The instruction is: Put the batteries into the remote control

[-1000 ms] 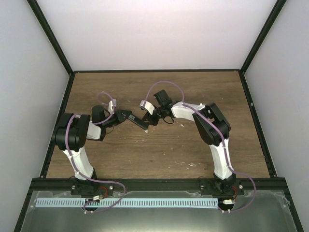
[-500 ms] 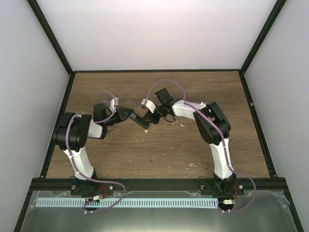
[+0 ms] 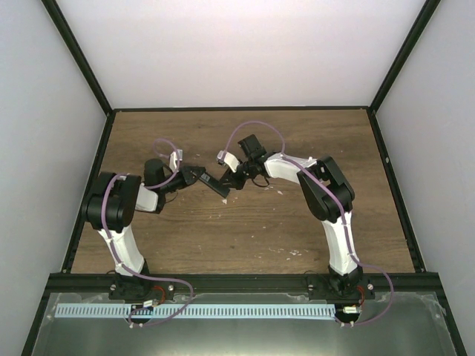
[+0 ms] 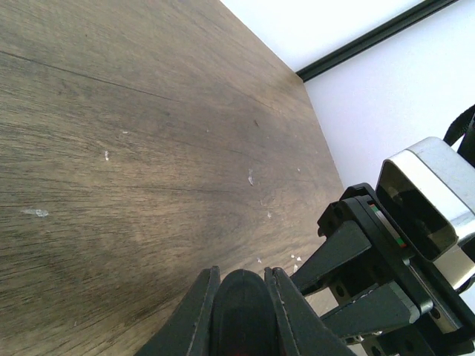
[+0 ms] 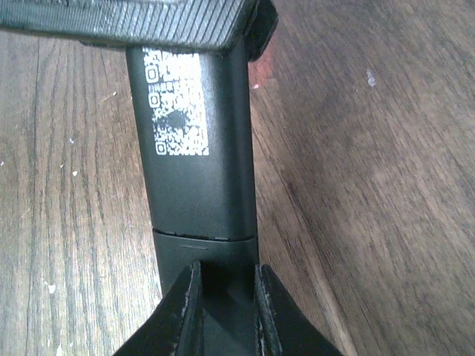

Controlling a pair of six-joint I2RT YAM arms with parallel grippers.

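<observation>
The remote control [image 3: 218, 186] is a slim black bar held above the table between both grippers. My left gripper [image 3: 200, 177] is shut on its rounded end, which shows between the fingers in the left wrist view [image 4: 241, 308]. My right gripper [image 3: 231, 180] is shut on the other end. In the right wrist view the remote's back [image 5: 197, 178] faces the camera, with a white QR sticker and the cover seam just beyond my right gripper [image 5: 226, 271]. The left gripper's ribbed finger [image 5: 148, 26] crosses the remote's far end. The blue batteries are out of view.
The brown wooden table [image 3: 245, 222] carries small white flecks [image 3: 289, 251] near the front right and some [image 4: 252, 178] under the grippers. Black frame posts and white walls enclose the table. The right gripper's body [image 4: 371, 274] fills the right of the left wrist view.
The left gripper has barely moved. The remote stays gripped by both and sits a little steeper.
</observation>
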